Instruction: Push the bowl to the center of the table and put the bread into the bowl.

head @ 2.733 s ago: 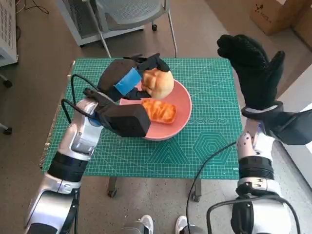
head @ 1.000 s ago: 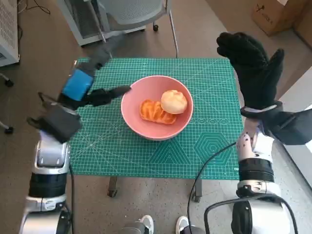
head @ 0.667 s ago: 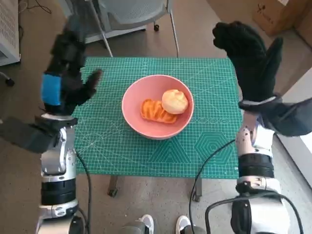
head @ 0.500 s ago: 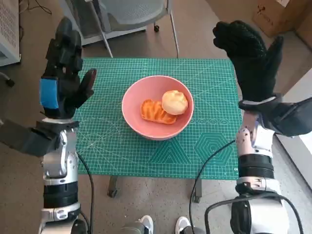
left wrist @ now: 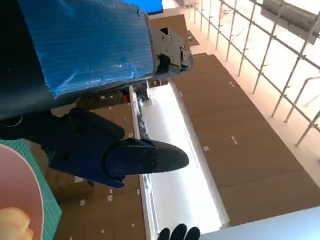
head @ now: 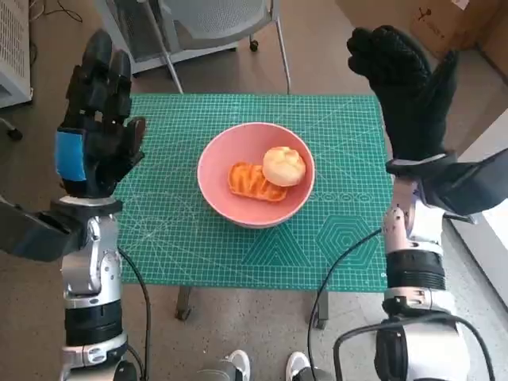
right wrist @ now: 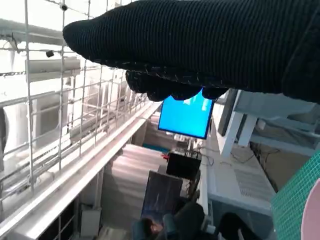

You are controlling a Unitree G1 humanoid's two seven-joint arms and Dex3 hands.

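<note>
Bread (head: 266, 172) is sitting in the centred bowl (head: 255, 175); we are holding our left hand (head: 94, 141) and right hand (head: 405, 91) raised, fingers spread, empty, task looking finished.

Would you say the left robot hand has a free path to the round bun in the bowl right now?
Probably yes. The left robot hand is raised, open and empty beside the table, and the round bun lies uncovered in the pink bowl; only the low rim lies between them.

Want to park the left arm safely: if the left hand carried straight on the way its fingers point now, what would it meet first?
Probably nothing close. The left hand is raised, open, fingers pointing up and away; its wrist view shows brown panels, a white strip and railings ahead. The bowl and table lie off that line. Depth is uncertain.
</note>
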